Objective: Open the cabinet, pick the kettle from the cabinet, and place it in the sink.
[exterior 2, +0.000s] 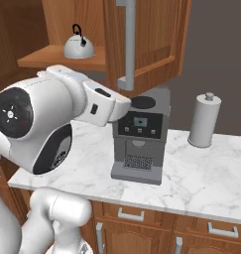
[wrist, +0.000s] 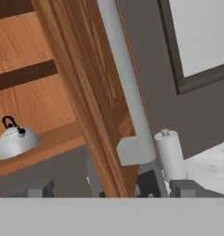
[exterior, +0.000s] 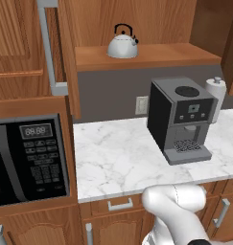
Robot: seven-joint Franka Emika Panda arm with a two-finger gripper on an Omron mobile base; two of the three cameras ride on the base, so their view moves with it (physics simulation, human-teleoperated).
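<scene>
The cabinet stands open, its doors swung out with their grey bar handles. The silver-white kettle sits upright on the cabinet's bottom shelf, and in the hand view the kettle is at the lower left. My gripper is open and holds nothing. Its fingertips straddle the lower edge of the right door, close to the door's handle. The kettle is well off to the gripper's left. The sink is out of view.
A boxy black coffee machine stands on the white marble counter under the shelf. A paper towel roll is to its right. A microwave is built in at the left.
</scene>
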